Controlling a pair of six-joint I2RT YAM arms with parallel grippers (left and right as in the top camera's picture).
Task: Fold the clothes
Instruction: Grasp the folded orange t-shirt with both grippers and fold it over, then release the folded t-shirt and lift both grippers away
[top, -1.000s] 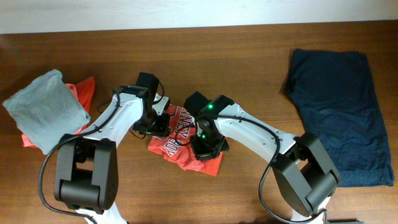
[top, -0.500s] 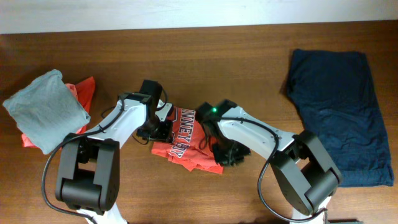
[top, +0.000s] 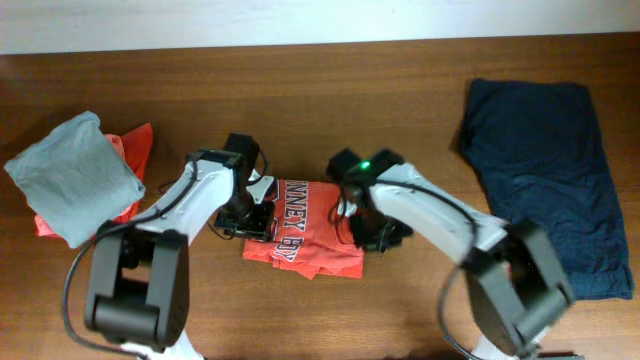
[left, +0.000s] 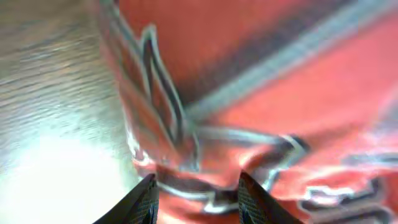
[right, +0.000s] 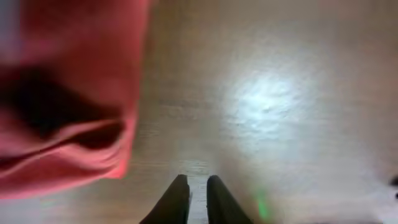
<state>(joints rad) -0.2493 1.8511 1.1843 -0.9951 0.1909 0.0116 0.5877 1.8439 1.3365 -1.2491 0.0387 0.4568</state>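
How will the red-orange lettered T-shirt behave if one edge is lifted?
Probably floppy: the red-orange T-shirt lies in soft, wrinkled layers. Likely light, since its loose edge bulges up unsupported. It should sag, not roll, lying flat on the table.

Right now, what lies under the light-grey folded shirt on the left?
An orange-red cloth lies under the light-grey folded shirt. Only its edges show, at the upper right and lower left; the rest is covered, so anything else beneath cannot be seen.
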